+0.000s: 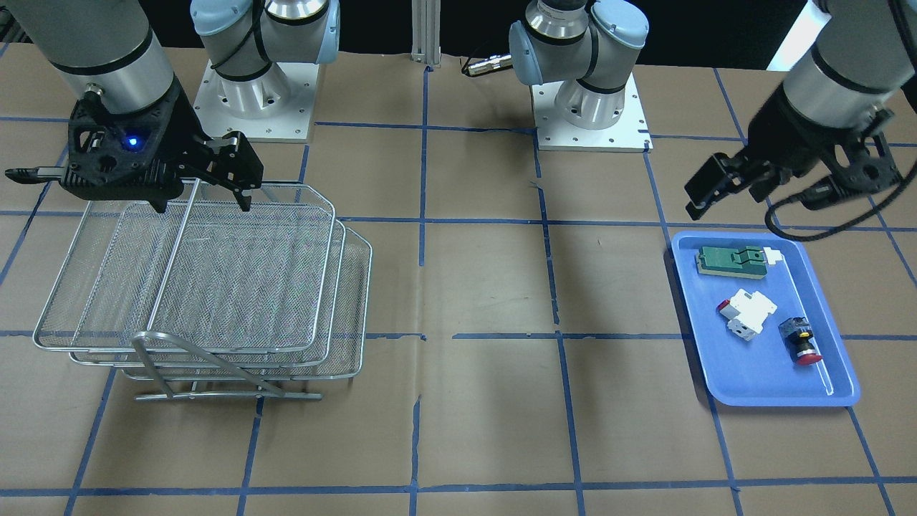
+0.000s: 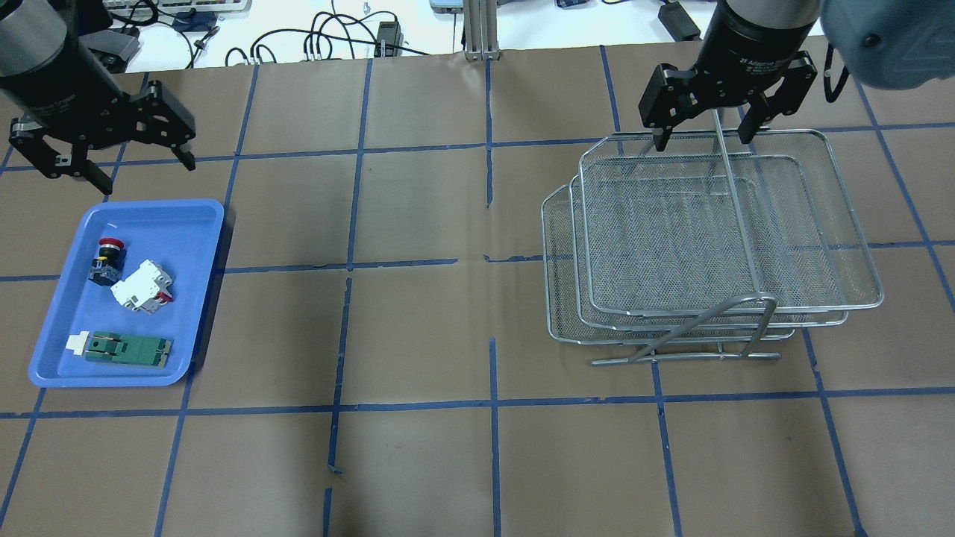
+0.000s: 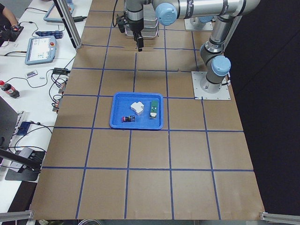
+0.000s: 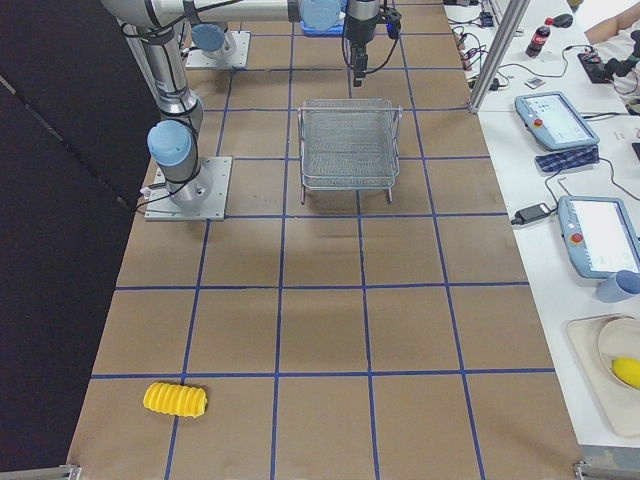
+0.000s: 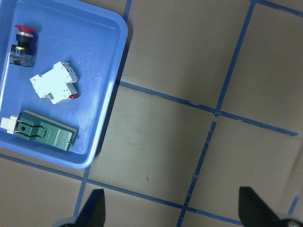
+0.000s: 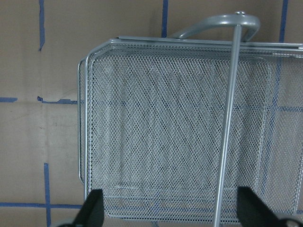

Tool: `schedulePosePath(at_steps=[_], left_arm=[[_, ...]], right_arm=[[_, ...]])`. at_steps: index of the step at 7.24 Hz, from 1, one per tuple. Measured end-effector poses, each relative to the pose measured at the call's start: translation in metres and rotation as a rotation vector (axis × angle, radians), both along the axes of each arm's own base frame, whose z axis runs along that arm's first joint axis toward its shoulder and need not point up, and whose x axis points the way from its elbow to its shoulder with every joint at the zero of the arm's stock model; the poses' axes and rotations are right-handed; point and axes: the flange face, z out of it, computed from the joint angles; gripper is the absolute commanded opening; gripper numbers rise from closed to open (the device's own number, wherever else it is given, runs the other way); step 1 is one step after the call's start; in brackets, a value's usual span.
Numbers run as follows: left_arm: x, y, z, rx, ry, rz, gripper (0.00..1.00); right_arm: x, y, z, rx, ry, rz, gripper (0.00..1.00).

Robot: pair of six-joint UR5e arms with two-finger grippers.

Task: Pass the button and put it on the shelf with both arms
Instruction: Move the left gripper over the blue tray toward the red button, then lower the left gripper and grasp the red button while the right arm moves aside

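Fingers [image 2: 181, 144] of the left gripper [image 2: 145, 173] are spread wide and hold nothing; the right gripper [image 2: 701, 139] is likewise splayed and empty, hanging over the far edge of the shelf [image 2: 709, 239]. The button [image 2: 104, 261] lies on its side in the tray [image 2: 179, 231], close to the tray's outer wall, with the white block [image 2: 142, 287] near it on the other side.

That crowding is the first risk. A finger coming down beside the button may strike the wall or shove the block, and the tray, being loose on the table, may slide. The button's head is round, so an off-centre pinch could roll it away or squeeze it out.

The pass is the second risk. If the left gripper takes the button across most of its length, the right one gets little to hold, and the button may drop between them.

At the shelf, the top rod [image 2: 735, 201] lies right between the right gripper's fingers, so a careless move could knock the frame. The button may also roll on the mesh.
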Motion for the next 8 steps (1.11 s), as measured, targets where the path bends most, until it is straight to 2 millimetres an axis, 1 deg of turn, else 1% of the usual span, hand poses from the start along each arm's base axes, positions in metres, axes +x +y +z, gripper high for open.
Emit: schedulePosePath(at_steps=[2,3,5,6,7,8], left_arm=[[0.051,-0.033,-0.05,0.016,0.012,-0.01,1.0],[0.081,-0.047,-0.077,0.003,0.015,-0.045,1.0],[0.14,-0.068,-0.132,-0.047,0.008,-0.106,1.0],[0.163,-0.079,-0.151,-0.084,-0.011,-0.11,1.0],[0.184,-0.086,-0.168,-0.108,-0.025,-0.136,1.0],[0.205,-0.087,-0.188,-0.124,-0.021,-0.179,1.0]], right_arm=[[-0.001,0.0,0.0,0.0,0.002,0.0,1.0],[-0.001,-0.001,0.0,0.0,0.003,0.0,1.0],[-0.002,-0.001,-0.001,0.0,0.004,-0.001,1.0],[-0.006,-0.002,-0.001,0.0,0.004,-0.005,1.0],[-0.015,-0.004,-0.001,0.0,0.003,-0.008,1.0],[-0.029,-0.007,0.0,0.0,0.001,-0.012,1.0]])
